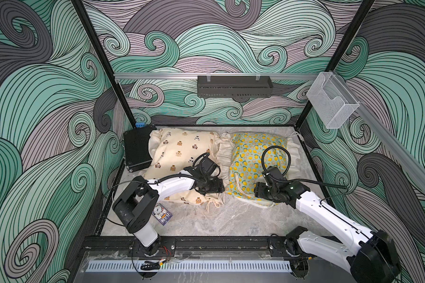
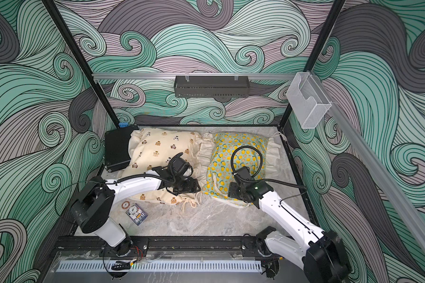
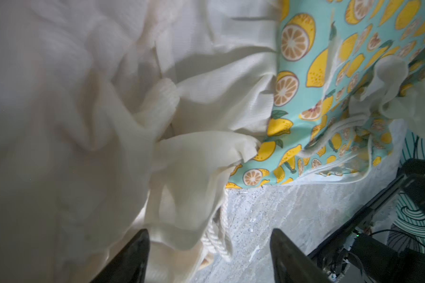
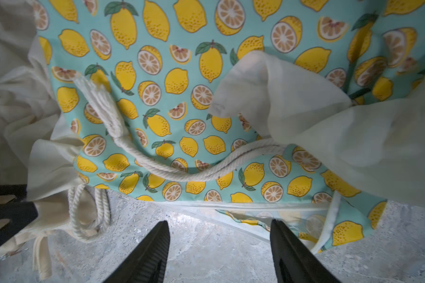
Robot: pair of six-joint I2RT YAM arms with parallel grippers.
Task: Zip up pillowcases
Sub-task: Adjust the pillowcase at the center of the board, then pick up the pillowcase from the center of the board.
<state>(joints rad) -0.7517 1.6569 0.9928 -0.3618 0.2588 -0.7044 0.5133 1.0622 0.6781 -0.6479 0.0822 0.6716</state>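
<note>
Marbled desk (image 1: 231,220), wave-papered booth (image 1: 47,110): teal lemon pillowcase (image 1: 250,156) directly ahead of released, empty right hand (image 4: 219,223), its zipper edge (image 4: 243,207) crosswise to the jaws; left hand (image 3: 209,232), released, at ruffle (image 3: 194,159) of bear-print pillowcase (image 1: 177,152).

Cream bear-print pillowcase (image 1: 177,149) lies beside the teal lemon-print pillowcase (image 1: 250,152) — both stuffed, ruffles touching.

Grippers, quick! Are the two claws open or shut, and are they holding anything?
Left gripper: open, holding nothing.
Right gripper: open, holding nothing.
</note>
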